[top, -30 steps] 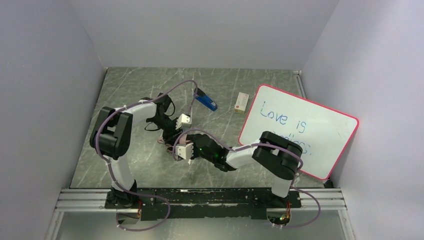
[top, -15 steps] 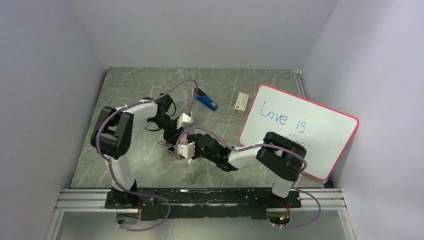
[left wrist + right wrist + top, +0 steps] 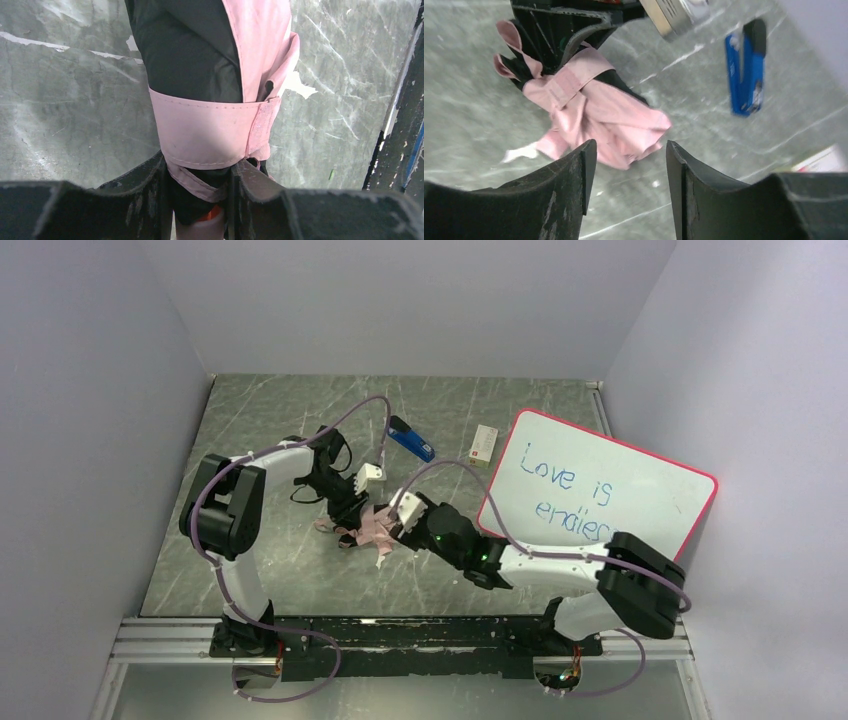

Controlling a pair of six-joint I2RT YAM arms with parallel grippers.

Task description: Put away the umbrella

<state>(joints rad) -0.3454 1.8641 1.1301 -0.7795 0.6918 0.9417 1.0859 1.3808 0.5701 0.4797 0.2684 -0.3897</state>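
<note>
The folded umbrella (image 3: 372,530) lies on the marble table, pale pink outside and black inside. Its pink strap (image 3: 210,132) is wrapped round the bundle. My left gripper (image 3: 350,508) is shut on the umbrella (image 3: 220,55) at the handle end, with a jaw on each side of the fabric just below the strap. My right gripper (image 3: 402,520) hovers just right of the umbrella's loose fabric end (image 3: 604,120). It is open with nothing held between its fingertips (image 3: 629,150), the pink fabric end showing beyond them. In the right wrist view, my left gripper (image 3: 564,30) grips the umbrella from the far side.
A blue-and-black stapler (image 3: 412,440) lies behind the umbrella, also seen as the stapler (image 3: 746,70) in the right wrist view. A small white box (image 3: 483,445) sits beside a pink-framed whiteboard (image 3: 600,500) leaning at the right wall. Grey walls enclose the table.
My right gripper has opened, let go of the umbrella and drawn back to the right, uncovering the pink fabric. The left gripper has kept its grip and place.
</note>
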